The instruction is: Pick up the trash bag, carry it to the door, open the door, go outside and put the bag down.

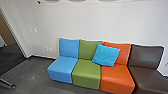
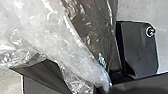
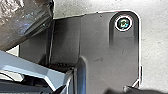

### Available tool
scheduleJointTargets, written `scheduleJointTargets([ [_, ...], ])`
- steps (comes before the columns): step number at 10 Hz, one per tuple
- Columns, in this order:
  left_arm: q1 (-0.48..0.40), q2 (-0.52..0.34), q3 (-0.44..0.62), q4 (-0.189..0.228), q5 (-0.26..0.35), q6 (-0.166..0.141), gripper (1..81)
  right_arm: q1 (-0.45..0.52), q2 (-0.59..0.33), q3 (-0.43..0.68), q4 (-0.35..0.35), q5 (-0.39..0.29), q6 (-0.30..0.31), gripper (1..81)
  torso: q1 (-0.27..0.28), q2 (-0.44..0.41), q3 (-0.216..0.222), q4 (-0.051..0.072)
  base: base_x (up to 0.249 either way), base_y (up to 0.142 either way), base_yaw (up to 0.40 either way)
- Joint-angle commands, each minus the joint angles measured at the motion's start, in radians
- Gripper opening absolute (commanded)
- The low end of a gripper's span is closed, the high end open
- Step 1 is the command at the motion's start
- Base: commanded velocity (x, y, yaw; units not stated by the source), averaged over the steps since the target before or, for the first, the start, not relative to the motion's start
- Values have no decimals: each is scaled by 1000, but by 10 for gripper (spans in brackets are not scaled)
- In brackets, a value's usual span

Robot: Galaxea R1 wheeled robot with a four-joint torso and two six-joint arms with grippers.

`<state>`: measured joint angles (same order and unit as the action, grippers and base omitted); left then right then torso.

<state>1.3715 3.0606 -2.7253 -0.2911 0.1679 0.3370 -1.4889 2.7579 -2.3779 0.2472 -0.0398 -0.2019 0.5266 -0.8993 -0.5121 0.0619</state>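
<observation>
Trash bag [image 2: 50, 32] seen gathered to narrow neck; opening and hold of left tool, right tool can't be told. Cushion [image 1: 106, 55] propped against sofa [image 1: 86, 71] backrests.

A blue seat [image 1: 60, 70], a green seat [image 1: 86, 73], an orange seat [image 1: 117, 77] and a brown seat [image 1: 150, 77] are standing in a row by a wall [image 1: 100, 22]; a cushion [image 1: 106, 55] is leaning against the orange back.

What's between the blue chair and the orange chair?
The green chair, with part of a blue pillow leaning over its back; the head view shows that.
</observation>
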Motion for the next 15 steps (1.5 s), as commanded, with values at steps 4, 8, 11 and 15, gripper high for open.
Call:
scheduleJointTargets([
  [4, -35, 12, 1, 6, 91, 4, 10, 12, 48, -56, -29, -69, -4, 811, -130, 198, 201, 0, 0, 0, 0],
  [8, 4, 4, 1, 4, 85, 2, 10, 2, 90, -75, -28, -52, -1, 811, -208, 315, 220, 0, 0, 0, 0],
  [11, 28, 17, 1, 6, 76, 2, 10, -1, 175, -183, -34, -32, -1, 811, -268, 407, 235, 0, 0, 0, 0],
  [15, 27, 1, 1, 3, 47, -1, 10, -8, 212, -237, -31, -31, -1, 811, -364, 555, 262, 0, 0, 0, 0],
])
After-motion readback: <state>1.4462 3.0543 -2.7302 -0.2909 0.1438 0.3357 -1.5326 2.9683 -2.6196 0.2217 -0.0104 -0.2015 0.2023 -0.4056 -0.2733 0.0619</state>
